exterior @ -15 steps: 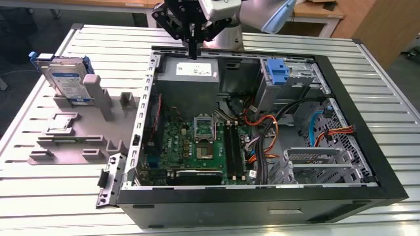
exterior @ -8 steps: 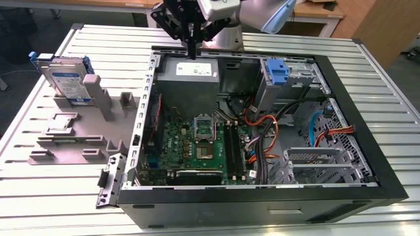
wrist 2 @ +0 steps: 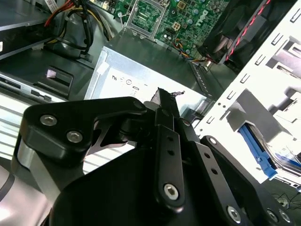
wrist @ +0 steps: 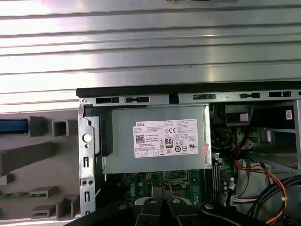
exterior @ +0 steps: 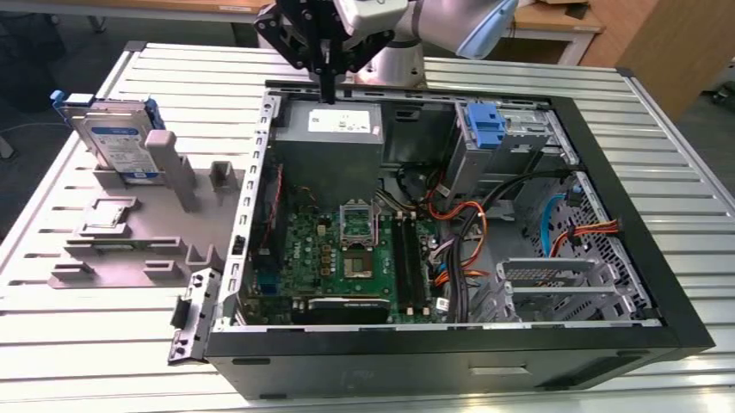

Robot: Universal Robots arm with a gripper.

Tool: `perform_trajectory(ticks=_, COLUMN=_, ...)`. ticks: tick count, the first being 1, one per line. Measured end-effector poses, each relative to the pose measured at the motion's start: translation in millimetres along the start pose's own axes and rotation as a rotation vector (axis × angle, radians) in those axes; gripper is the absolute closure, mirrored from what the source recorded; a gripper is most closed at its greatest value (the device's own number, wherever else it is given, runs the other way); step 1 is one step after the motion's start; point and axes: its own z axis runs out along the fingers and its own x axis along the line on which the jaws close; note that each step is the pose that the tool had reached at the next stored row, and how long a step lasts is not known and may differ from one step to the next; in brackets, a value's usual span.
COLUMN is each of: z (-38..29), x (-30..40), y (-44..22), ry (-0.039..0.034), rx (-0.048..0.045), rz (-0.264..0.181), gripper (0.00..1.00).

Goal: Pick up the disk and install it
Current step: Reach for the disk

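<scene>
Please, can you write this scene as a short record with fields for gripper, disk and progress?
grip state: gripper shut, holding nothing
gripper place: above the power supply in the open computer case
disk place: disk upright in the grey holder, outside the case on the exterior view's left
progress: disk not picked up yet

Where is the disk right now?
In the exterior view the disk stands on edge in the grey fixture at that view's left, outside the open case; the gripper is over the case's power supply.
</scene>
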Motion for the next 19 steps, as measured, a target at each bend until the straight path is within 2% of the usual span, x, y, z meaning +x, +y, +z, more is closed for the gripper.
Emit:
perform_trajectory(ticks=12, z=0.3, x=8.5, y=-0.6, ry=0.0000, rx=-0.0001, rz=0.000, gripper=0.90)
perform_trajectory(ticks=19, z=0.3, x=9.5, y=-0.7, ry=0.0000, rx=-0.0001, rz=0.000, gripper=0.90)
